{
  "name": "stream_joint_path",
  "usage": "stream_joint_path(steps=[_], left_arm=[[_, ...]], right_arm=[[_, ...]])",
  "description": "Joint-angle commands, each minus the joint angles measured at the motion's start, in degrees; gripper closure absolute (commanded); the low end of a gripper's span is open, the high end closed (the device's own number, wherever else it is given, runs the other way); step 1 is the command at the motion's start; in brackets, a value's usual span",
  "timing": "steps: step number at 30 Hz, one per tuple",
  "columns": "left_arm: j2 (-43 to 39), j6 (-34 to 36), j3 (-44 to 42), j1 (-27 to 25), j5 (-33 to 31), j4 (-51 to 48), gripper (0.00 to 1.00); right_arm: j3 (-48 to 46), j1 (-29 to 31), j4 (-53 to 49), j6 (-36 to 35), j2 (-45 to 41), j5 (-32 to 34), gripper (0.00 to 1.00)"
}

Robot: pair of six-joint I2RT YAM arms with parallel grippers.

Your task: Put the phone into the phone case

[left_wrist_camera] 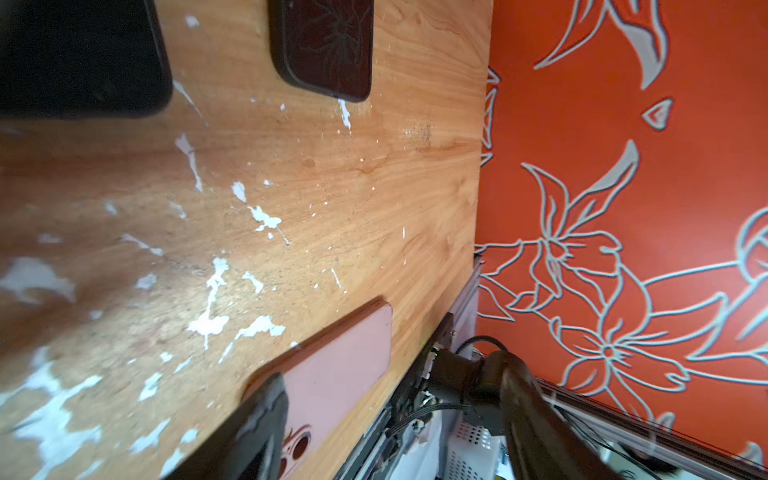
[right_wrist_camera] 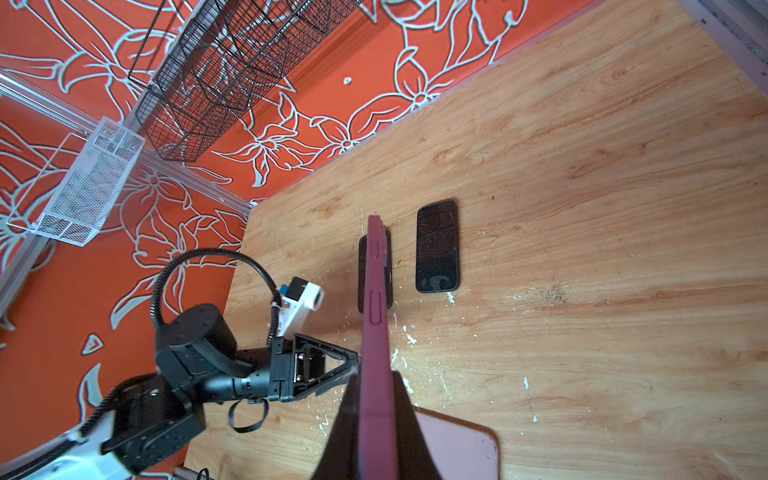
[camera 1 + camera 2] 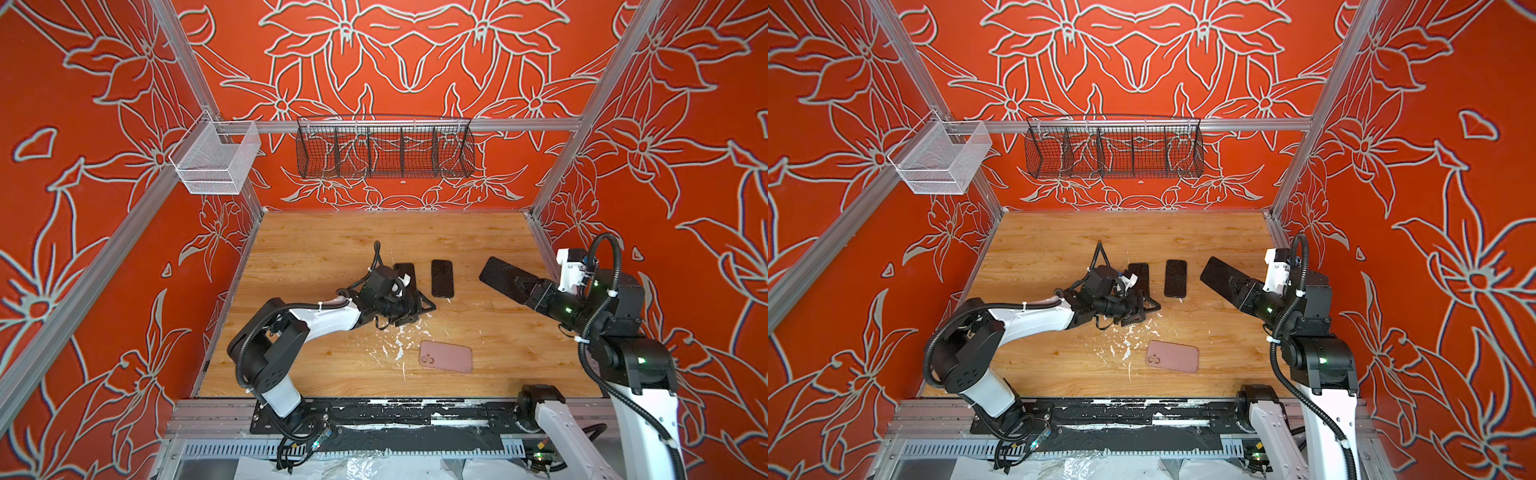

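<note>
Phone case (maroon, edge-on) sits clamped in right gripper.

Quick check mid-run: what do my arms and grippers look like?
The left arm and right arm have white link shells and black joint housings. Black corrugated cable conduit runs along each, fastened with white zip ties. Green status lights glow on the right arm. The left gripper and right gripper are black; the left's fingers are open triangular frames.
</note>
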Motion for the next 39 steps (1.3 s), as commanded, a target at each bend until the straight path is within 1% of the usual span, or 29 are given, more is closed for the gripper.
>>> stream_joint_path(steps=[1,3,5,8,10,12,15,17,18,21,25,29,32,34,39], left_arm=[[-0.3,13.8,4.7,-2.7,-8.0,-30.2,0.2],[0.7,20.9,9.7,-6.5,-15.2,-39.8,0.18],[2.1,27.2,14.4,-10.8,-22.7,-47.1,0.16],[3.8,34.8,19.5,-16.4,-31.0,-53.0,0.13],[3.3,40.0,20.2,-19.6,-35.7,-53.1,0.12],[1.7,45.8,18.8,-23.0,-41.6,-51.0,0.11],[-1.5,56.5,13.7,-27.2,-48.1,-44.1,0.08],[-3.0,62.9,10.7,-29.0,-50.4,-39.1,0.05],[-3.6,65.0,9.1,-29.0,-50.9,-35.9,0.05],[-3.4,69.8,7.4,-29.0,-50.4,-31.2,0.03],[-1.3,74.5,6.8,-29.0,-48.6,-28.9,0.02],[0.0,79.5,5.0,-29.0,-46.4,-25.1,0.02],[0.4,84.6,3.2,-29.1,-42.7,-22.9,0.01],[0.9,87.2,2.4,-29.1,-42.5,-21.7,0.01],[3.6,91.2,2.4,-29.3,-46.0,-19.5,0.01]], right_arm=[[0.0,-0.2,1.4,-1.1,-0.7,0.1,1.0],[-0.4,-0.2,0.8,-1.4,-1.1,0.0,1.0],[-0.4,-0.2,0.0,-1.7,-1.5,0.1,1.0],[0.0,-0.2,-0.9,-1.7,-1.7,-0.6,1.0],[0.2,-0.2,-1.2,-1.6,-1.9,-0.9,1.0],[0.2,-0.2,-1.3,-1.6,-2.2,-0.8,1.0],[0.2,-0.2,-1.5,-1.6,-2.8,-0.7,1.0],[0.0,-0.2,-1.6,-1.6,-3.3,-0.7,1.0],[-0.1,-0.2,-1.6,-1.6,-3.4,-0.6,1.0],[0.0,-0.2,-2.0,-1.7,-3.9,-0.4,1.0],[0.5,-0.2,-2.7,-2.3,-4.1,-0.2,1.0],[0.6,-0.2,-2.9,-2.7,-4.3,0.3,1.0],[0.3,-0.2,-3.0,-3.0,-4.4,0.6,1.0],[0.2,-0.2,-3.0,-3.1,-4.4,0.7,1.0],[-0.3,-0.2,-2.9,-3.1,-4.4,1.1,1.0]])
